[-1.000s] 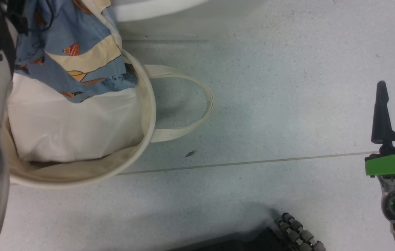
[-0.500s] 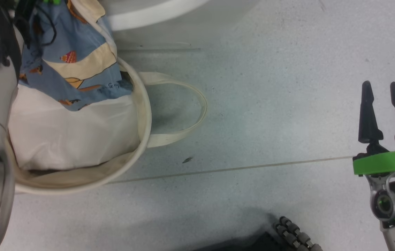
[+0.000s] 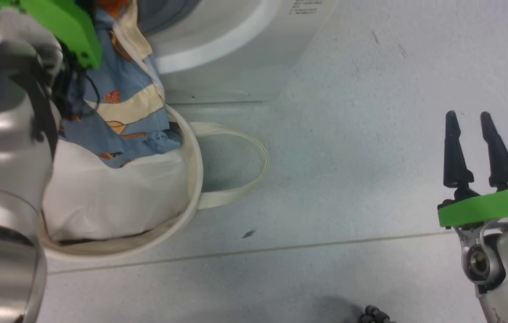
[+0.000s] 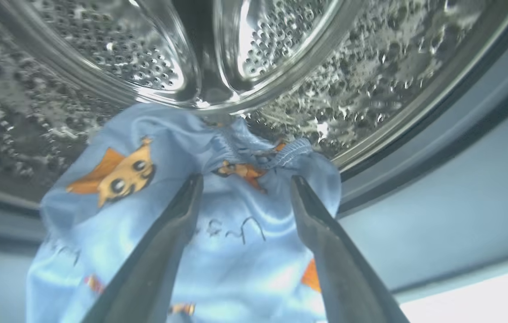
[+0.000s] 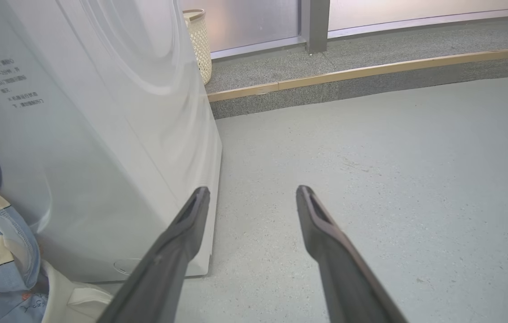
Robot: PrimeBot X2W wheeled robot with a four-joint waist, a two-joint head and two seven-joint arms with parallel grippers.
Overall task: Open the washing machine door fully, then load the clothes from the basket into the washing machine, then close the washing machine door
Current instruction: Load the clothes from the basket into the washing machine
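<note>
Observing my left gripper (image 4: 247, 177) spread over the clothes (image 4: 115, 215), which trail from the washing machine (image 3: 236, 67) drum (image 4: 370, 67) into the basket (image 3: 193, 179); right gripper (image 3: 468, 115) spread, empty, above floor (image 3: 348, 134).

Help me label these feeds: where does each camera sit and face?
Head: on the head, facing down at basket and floor; left forearm, right gripper show.
Left wrist: on that wrist, facing into the drum over the clothes; left gripper open.
Right wrist: on that wrist, facing along the floor beside the machine; right gripper open.
Shared: all three show the clothes.
</note>
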